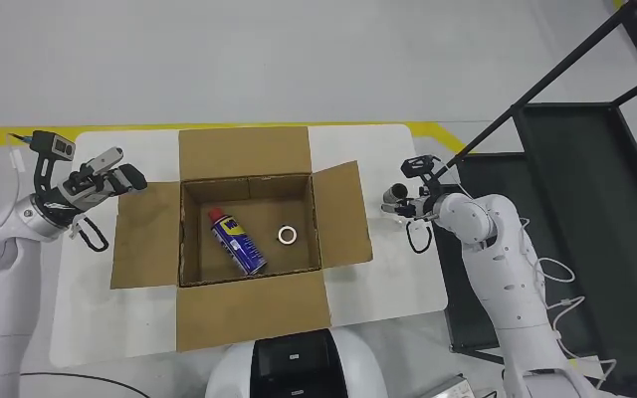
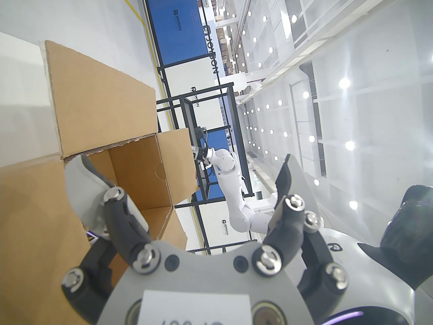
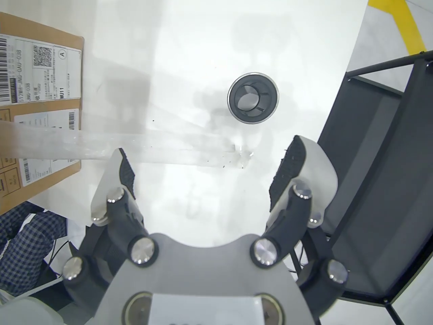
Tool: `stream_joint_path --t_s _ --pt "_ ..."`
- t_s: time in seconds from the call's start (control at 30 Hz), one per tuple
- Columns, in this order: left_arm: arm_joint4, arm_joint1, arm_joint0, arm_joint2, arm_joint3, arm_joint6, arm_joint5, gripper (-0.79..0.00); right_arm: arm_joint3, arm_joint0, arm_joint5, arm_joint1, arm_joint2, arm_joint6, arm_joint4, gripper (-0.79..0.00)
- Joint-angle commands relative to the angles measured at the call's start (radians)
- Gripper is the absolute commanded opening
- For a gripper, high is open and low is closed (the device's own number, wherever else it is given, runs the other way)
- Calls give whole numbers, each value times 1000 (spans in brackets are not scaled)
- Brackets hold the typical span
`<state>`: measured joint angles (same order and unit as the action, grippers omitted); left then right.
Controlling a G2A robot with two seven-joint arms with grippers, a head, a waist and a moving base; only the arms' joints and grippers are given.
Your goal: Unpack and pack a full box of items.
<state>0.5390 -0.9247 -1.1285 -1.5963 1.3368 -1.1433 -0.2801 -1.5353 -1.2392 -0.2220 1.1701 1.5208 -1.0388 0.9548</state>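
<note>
Looks to be partway through unpacking, with the open box (image 1: 244, 154) sitting mid-table and holding a spray can (image 1: 237, 241) and a small ring (image 1: 288, 235) on its floor, near each other but apart; shows a dark hollow cylinder (image 3: 253, 102) out on the white table (image 1: 388, 289), near the right flap; hangs the right gripper (image 3: 209, 157) over the table close to that cylinder, spread wide and gripping nothing; sets the left gripper (image 2: 182, 167) above the left flap, likewise wide apart and empty; probably calls next for a reach with the right gripper for the cylinder on the table, closing on it there; expect a smooth round can, blue and yellow with a red cap, apt to roll; a thin flat ring, awkward to get under against the floor; matte brown corrugated board, with four flaps folded outward; ribbed black pads (image 3: 294, 167) on pale fingers, good for friction on slick surfaces.
</note>
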Motion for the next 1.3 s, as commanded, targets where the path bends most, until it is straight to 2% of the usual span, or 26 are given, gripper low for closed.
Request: stream_joint_path --t_s 0.0,0.2,0.33,0.53,0.7,0.87,1.1,1.23,1.27 --pt "0 0 0 0 0 0 0 0 0 0 0 0 0 0 0 0" --pt "0 0 0 0 0 0 0 0 2 -1 4 0 0 6 1 0" --pt "0 0 0 0 0 0 0 0 37 18 48 2 -16 39 9 0" --pt "0 0 0 0 0 0 0 0 174 110 105 10 -81 63 35 0" --pt "0 0 0 0 0 0 0 0 286 178 106 20 -124 92 1 0" --pt "0 0 0 0 0 0 0 0 382 237 161 29 -183 107 68 0" --pt "0 0 0 0 0 0 0 0 489 293 141 41 -219 145 21 0" --pt "0 0 0 0 0 0 0 0 533 321 145 48 -241 163 11 -219" --pt "0 0 0 0 0 0 0 0 544 327 151 50 -246 167 11 -317"
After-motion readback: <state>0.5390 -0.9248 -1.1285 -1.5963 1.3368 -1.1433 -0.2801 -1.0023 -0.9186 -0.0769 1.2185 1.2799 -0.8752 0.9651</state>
